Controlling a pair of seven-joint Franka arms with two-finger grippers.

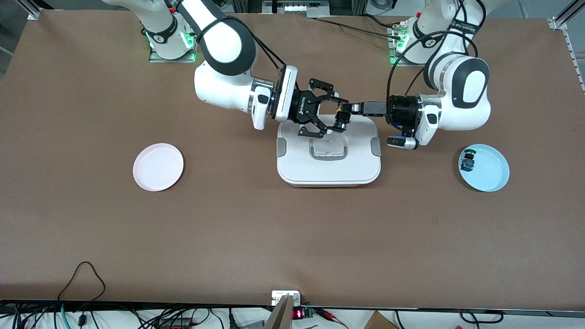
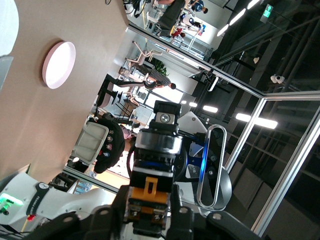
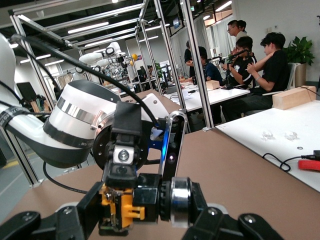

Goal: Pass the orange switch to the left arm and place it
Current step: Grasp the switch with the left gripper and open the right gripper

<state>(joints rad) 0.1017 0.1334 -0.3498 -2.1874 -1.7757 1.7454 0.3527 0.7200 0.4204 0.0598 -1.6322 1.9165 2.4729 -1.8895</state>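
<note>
Front view: both grippers meet in mid-air over the box [image 1: 329, 157], at its edge nearest the arms' bases. The right gripper [image 1: 330, 118] and the left gripper [image 1: 343, 108] point at each other, w/ the switch [image 1: 340, 119] between the fingers of both. Right fingers are closed on it; left fingers are still closing on it. A pink plate [image 1: 158, 167] sits on the counter [image 1: 292, 228] toward the right arm's end, a blue plate [image 1: 491, 176] toward the left arm's end, w/ a green-capped switch [image 1: 467, 160] on it.

Left wrist view: the switch [image 2: 147, 200], orange part showing, sits between the left gripper [image 2: 148, 212] fingers; right gripper's wrist faces it just past the fingertips.

Right wrist view: the switch [image 3: 119, 207] is gripped between the right gripper [image 3: 125, 220] fingers, left gripper's fingers closing on it from straight ahead.
</note>
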